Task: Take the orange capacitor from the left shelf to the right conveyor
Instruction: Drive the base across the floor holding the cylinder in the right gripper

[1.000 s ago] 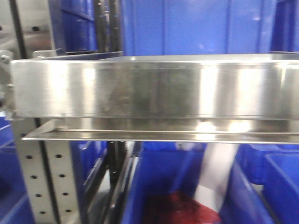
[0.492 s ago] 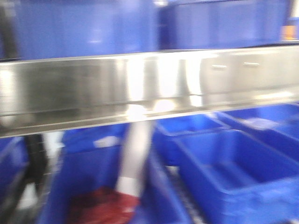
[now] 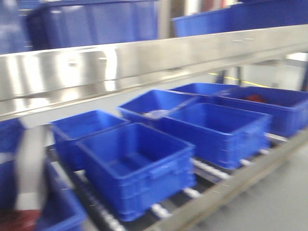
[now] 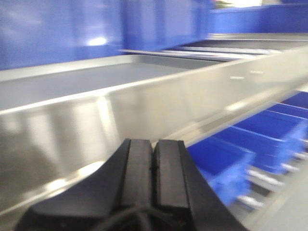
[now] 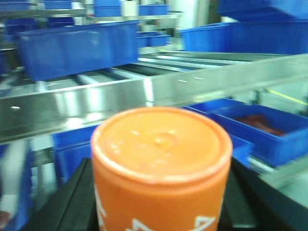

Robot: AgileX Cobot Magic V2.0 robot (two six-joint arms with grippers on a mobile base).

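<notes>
The orange capacitor [image 5: 161,159] fills the right wrist view with its flat top towards the camera. It stands between the black fingers [image 5: 72,202] of my right gripper [image 5: 161,197], which is shut on it. The left shelf's shiny steel lip [image 5: 96,103] runs behind it and also crosses the front view [image 3: 120,62]. In the left wrist view my left gripper [image 4: 153,159] is shut and empty, its pads pressed together, just in front of the steel shelf tray [image 4: 144,106]. The right conveyor is out of view. Neither gripper shows in the front view.
Several blue plastic bins [image 3: 139,163] sit on a lower roller rack [image 3: 207,166] under the steel shelf. More blue bins [image 3: 91,21] stand on the level above. A bin with red contents [image 5: 262,125] is at the right. Grey floor [image 3: 274,202] lies at the lower right.
The front view has swung right along the steel shelf. The perforated upright has left the picture and the row of blue bins on the lower rack has come into view.
</notes>
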